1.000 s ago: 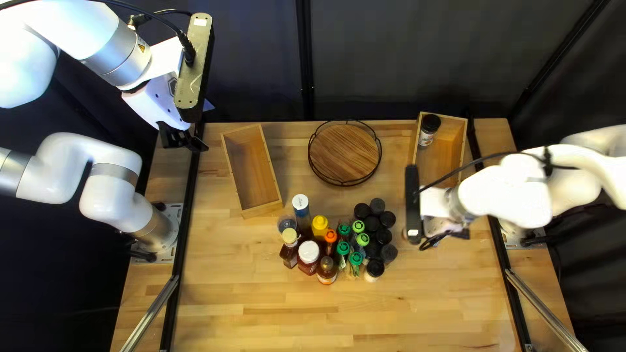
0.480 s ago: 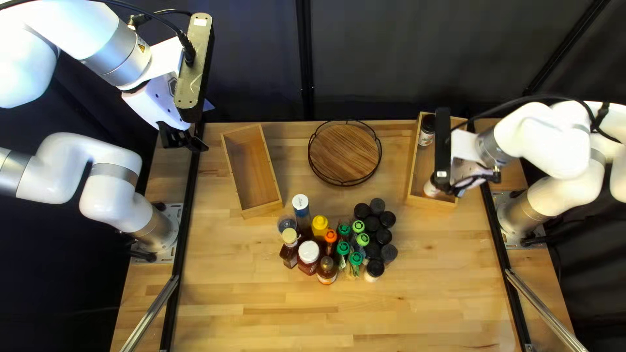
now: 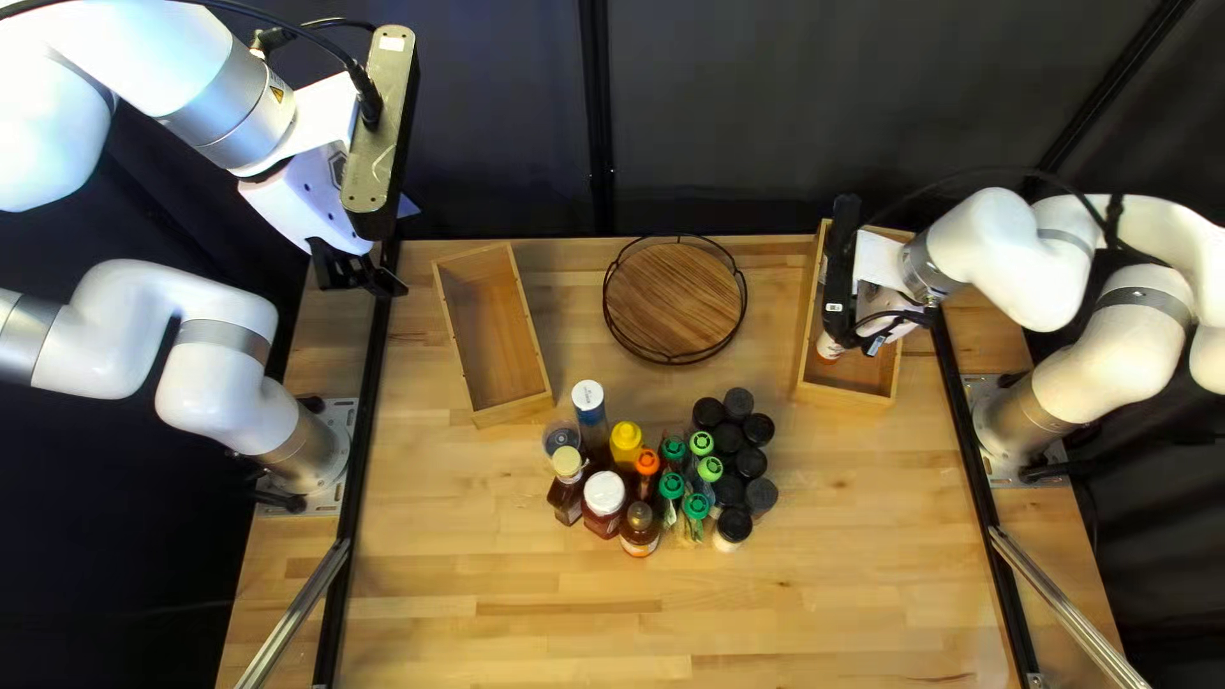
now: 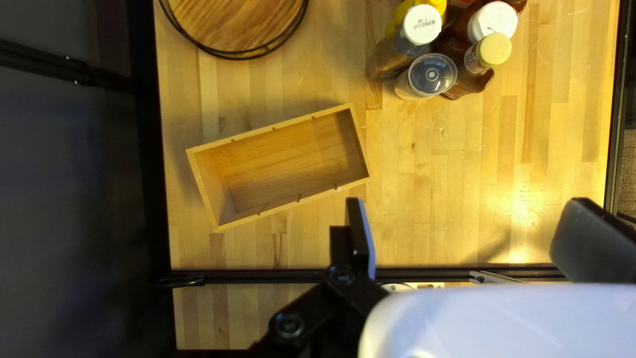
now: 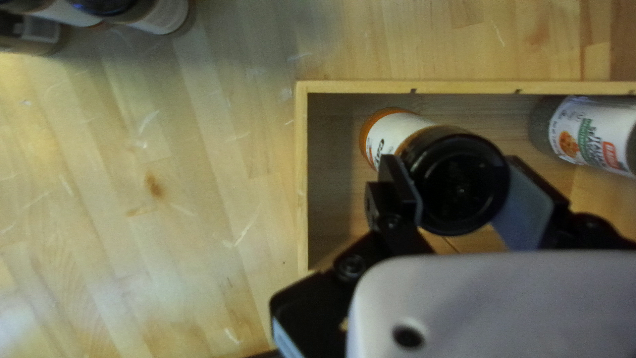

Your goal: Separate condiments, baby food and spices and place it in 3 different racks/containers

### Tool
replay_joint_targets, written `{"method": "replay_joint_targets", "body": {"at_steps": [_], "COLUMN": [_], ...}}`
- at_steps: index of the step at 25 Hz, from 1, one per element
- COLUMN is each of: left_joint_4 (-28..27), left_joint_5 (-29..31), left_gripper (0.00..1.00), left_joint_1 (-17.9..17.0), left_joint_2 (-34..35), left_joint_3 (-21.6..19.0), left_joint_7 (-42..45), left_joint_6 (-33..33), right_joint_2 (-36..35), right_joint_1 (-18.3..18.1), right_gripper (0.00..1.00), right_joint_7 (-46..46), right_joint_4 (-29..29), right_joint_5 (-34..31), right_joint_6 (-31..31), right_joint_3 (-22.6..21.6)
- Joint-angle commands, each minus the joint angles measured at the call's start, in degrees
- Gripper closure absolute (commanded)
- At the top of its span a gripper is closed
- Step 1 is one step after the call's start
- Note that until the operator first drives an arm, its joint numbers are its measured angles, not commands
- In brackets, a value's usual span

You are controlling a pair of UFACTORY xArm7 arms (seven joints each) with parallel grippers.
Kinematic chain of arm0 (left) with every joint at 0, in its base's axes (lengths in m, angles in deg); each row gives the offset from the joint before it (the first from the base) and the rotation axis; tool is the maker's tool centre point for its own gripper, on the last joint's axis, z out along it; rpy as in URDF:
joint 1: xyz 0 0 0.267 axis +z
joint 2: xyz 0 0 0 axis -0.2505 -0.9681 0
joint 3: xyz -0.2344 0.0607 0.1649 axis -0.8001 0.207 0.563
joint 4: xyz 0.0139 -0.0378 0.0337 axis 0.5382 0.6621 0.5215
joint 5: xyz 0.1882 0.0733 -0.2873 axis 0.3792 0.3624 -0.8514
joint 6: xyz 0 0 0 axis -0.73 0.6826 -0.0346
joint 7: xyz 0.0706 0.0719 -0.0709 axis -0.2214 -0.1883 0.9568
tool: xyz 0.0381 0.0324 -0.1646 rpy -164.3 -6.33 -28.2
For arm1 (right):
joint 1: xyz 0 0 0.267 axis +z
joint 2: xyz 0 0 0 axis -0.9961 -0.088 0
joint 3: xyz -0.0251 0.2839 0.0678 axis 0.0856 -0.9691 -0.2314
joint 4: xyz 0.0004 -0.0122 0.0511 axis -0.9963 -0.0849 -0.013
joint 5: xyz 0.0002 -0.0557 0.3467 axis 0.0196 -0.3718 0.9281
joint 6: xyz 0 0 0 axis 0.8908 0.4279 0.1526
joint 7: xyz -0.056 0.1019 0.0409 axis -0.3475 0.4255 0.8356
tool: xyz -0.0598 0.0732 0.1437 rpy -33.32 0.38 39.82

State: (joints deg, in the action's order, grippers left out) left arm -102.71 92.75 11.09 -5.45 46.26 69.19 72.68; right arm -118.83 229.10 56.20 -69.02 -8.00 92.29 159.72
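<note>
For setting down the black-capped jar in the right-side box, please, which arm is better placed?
Right, I judge. My right gripper is shut on the jar, over this wooden box. My left gripper hangs open and empty, far away near the other wooden box.

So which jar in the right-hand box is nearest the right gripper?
The jar with the orange base, clamped in the right gripper; the other jar stands apart.

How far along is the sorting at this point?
Early on, it seems. Done: one seasoning jar in the right-hand wooden box. In hand: a black-lidded jar, clamped by the right gripper at that box. Left: the sauce bottles, green-capped bottles and other black-capped jars, grouped on the table.
</note>
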Motion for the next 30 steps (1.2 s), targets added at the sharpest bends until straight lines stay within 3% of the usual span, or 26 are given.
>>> {"method": "replay_joint_targets", "body": {"at_steps": [1, 11, 14, 16, 17, 18, 19, 20, 30], "left_joint_4": [0.0, 0.0, 0.0, 0.0, 0.0, 0.0, 0.0, 0.0, 0.0], "left_joint_5": [0.0, 0.0, 0.0, 0.0, 0.0, 0.0, 0.0, 0.0, 0.0], "left_gripper": [0.0, 0.0, 0.0, 0.0, 0.0, 0.0, 0.0, 0.0, 0.0], "left_joint_1": [0.0, 0.0, 0.0, 0.0, 0.0, 0.0, 0.0, 0.0, 0.0], "left_joint_2": [0.0, 0.0, 0.0, 0.0, 0.0, 0.0, 0.0, 0.0, 0.0], "left_joint_3": [0.0, 0.0, 0.0, 0.0, 0.0, 0.0, 0.0, 0.0, 0.0], "left_joint_7": [0.0, 0.0, 0.0, 0.0, 0.0, 0.0, 0.0, 0.0, 0.0], "left_joint_6": [0.0, 0.0, 0.0, 0.0, 0.0, 0.0, 0.0, 0.0, 0.0], "right_joint_2": [2.54, 4.97, 6.08, 5.94, 5.73, 5.65, 5.47, 5.17, -2.9], "right_joint_1": [0.96, 2.35, 2.68, 3.08, 3.27, 3.36, 3.51, 3.6, 5.17], "right_gripper": [1.0, 0.99, 0.95, 0.81, 0.62, 0.27, 0.09, 0.0, 0.0], "right_joint_7": [0.99, 1.18, 0.91, 0.74, 0.66, 0.59, 0.53, 0.47, 2.5], "right_joint_4": [-0.04, -1.4, -1.47, -1.74, -1.89, -1.94, -1.99, -2.06, 0.89], "right_joint_5": [1.04, 2.73, 3.24, 3.58, 3.72, 3.79, 3.87, 3.9, 2.91], "right_joint_6": [-2.22, -5.58, -6.66, -6.73, -6.66, -6.63, -6.47, -6.24, 3.45], "right_joint_3": [-1.31, -1.87, -1.78, -1.63, -1.54, -1.47, -1.41, -1.33, -2.04]}}
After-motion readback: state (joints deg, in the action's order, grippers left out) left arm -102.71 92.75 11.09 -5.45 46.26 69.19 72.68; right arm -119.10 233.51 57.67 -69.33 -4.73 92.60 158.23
